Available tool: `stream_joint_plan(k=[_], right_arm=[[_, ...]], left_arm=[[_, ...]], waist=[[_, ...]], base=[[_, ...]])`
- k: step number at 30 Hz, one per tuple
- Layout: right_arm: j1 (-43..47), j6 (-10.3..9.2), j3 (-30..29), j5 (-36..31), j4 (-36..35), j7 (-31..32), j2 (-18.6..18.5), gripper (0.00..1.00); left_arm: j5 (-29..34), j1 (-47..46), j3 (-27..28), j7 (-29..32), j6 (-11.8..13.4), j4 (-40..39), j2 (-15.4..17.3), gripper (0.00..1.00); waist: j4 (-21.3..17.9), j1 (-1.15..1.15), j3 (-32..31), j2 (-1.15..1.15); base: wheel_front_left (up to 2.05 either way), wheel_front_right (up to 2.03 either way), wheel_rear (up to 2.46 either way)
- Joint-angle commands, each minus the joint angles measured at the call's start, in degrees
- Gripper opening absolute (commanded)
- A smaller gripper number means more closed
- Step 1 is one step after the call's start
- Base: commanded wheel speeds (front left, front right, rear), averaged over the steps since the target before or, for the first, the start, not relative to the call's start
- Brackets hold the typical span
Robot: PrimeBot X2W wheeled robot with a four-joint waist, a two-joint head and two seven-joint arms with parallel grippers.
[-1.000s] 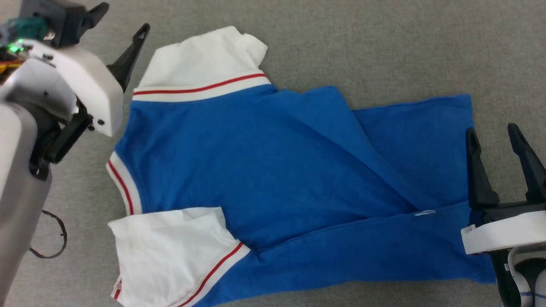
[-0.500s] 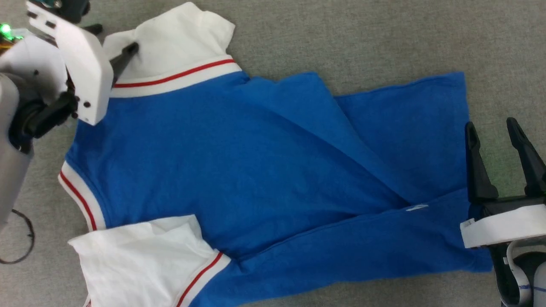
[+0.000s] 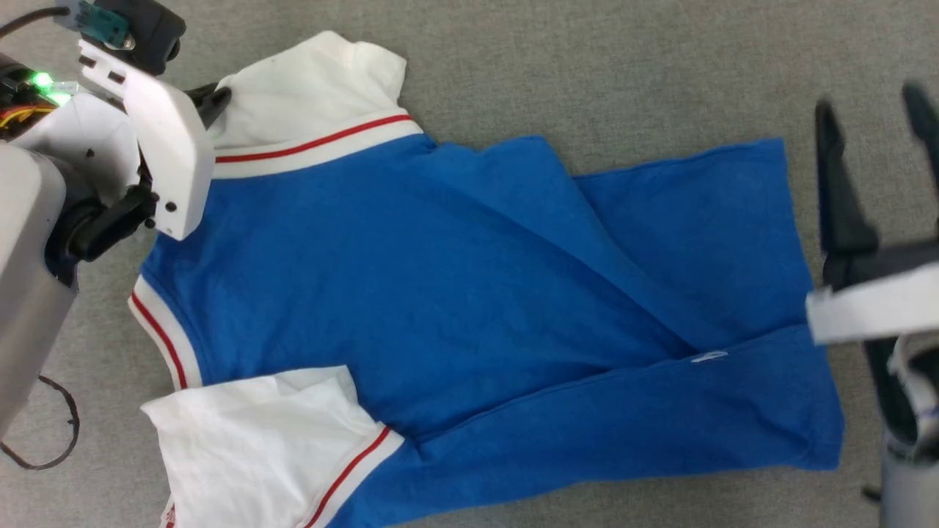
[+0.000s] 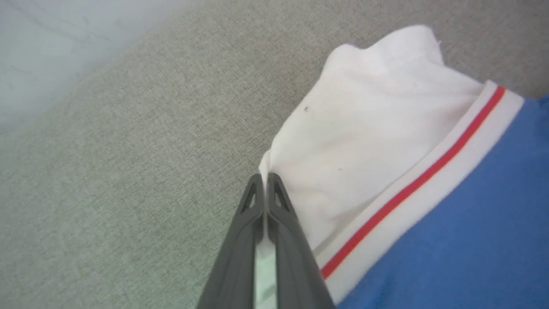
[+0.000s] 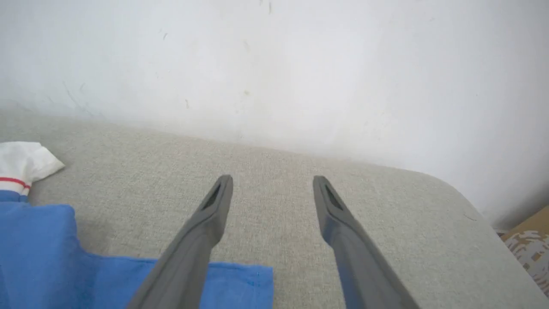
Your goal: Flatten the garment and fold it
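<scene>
Between the fingertips of the left gripper sits the edge of one white sleeve of the garment. It is pinched tight, and a sliver of white cloth shows between the two dark fingers. To the right of those fingers in the left wrist view run the red-and-white striped trim and then the blue body. To their left is bare grey fabric surface.

Left arm: the pale forearm enters the head view from the lower left. The wrist is turned so the fingers point across at the sleeve, low to the surface.

Garment: it lies spread on the grey surface, blue side up. Its collar end is toward the left gripper and its hem toward the right gripper. A long diagonal fold crosses the body. The second white sleeve lies rumpled, well apart from both grippers.

Right gripper: the fingers are spread wide and hold nothing. It is positioned just beside the hem. In the right wrist view, blue cloth lies behind the base of the left-hand finger; contact cannot be confirmed. Ahead of the fingertips are grey surface and then a white wall.

A dark cable loop lies on the surface beside the left forearm.
</scene>
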Motion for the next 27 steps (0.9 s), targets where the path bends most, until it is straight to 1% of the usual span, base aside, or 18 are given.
stream_joint_plan(k=[1, 2, 4, 5, 7, 9, 11, 13, 15, 21, 27], right_arm=[[-3.82, -0.05, 0.09, 1.79, 0.23, 2.21, -0.56, 1.0], [-5.33, -0.05, -0.3, 2.64, 0.89, 3.69, -0.85, 1.0], [-7.78, -0.05, 0.07, 2.77, 2.72, 7.3, -3.39, 1.0], [-8.89, -0.05, -0.25, 3.45, 3.85, 9.04, -3.92, 1.0], [-10.11, -0.05, -0.44, 4.6, 6.96, 14.51, -5.23, 1.0], [-11.02, -0.05, -1.75, 6.37, 9.48, 19.95, -5.26, 1.0], [-11.17, -0.05, -1.59, 7.05, 11.19, 25.3, -6.44, 1.0], [-11.36, -0.05, -1.69, 7.7, 11.9, 28.17, -7.34, 1.0], [-11.09, -0.05, -1.41, 8.47, 12.24, 30.02, -7.97, 1.0], [-10.04, -0.05, -0.5, 10.8, 12.12, 32.37, -7.87, 1.0], [-8.85, -0.05, 0.29, 12.28, 12.18, 36.06, -8.58, 1.0]], left_arm=[[0.05, 0.68, -0.32, -0.72, -0.37, 0.32, 0.16, 0.0], [-0.01, 0.67, -0.31, -1.03, -0.37, 0.36, 0.07, 0.0], [0.02, 0.68, -0.46, -1.49, -0.37, 0.42, -0.08, 0.0], [0.02, 0.67, -0.55, -1.62, -0.37, 0.47, -0.16, 0.0], [-0.07, 0.58, -0.73, -1.78, -0.37, 0.6, -0.49, 0.0], [-0.1, 0.38, -1.0, -1.85, -0.37, 0.68, -0.83, 0.0], [-0.11, 0.15, -1.25, -1.99, -0.37, 0.79, -1.16, 0.0], [-0.14, -0.06, -1.56, -2.06, -0.37, 0.9, -1.39, 0.0], [-0.21, -0.18, -1.82, -2.16, -0.37, 1.09, -1.46, 0.0], [-0.54, -0.36, -2.36, -2.21, -0.37, 1.44, -1.34, 0.0], [-1.05, -0.74, -2.97, -1.97, -0.37, 1.42, -1.29, 0.0]], waist=[[0.54, 0.0, -0.63, 0.0], [0.62, 0.0, -0.62, 0.0], [0.88, 0.0, -0.46, 0.0], [0.99, 0.0, -0.33, 0.0], [1.31, 0.0, -0.04, 0.0], [1.66, 0.0, 0.24, 0.0], [1.99, 0.0, 0.42, 0.0], [2.3, 0.0, 0.54, 0.0], [2.56, 0.0, 0.54, 0.0], [2.94, 0.0, 0.51, 0.0], [3.29, 0.0, 0.69, 0.0]], base=[[0.0, 0.0, 0.0], [0.0, 0.0, 0.0], [0.0, 0.0, 0.0], [0.0, 0.0, 0.0], [0.0, 0.0, 0.0], [0.0, 0.0, 0.0], [0.0, 0.0, 0.0], [0.0, 0.0, 0.0], [0.0, 0.0, 0.0], [0.0, 0.0, 0.0], [0.0, 0.0, 0.0]])
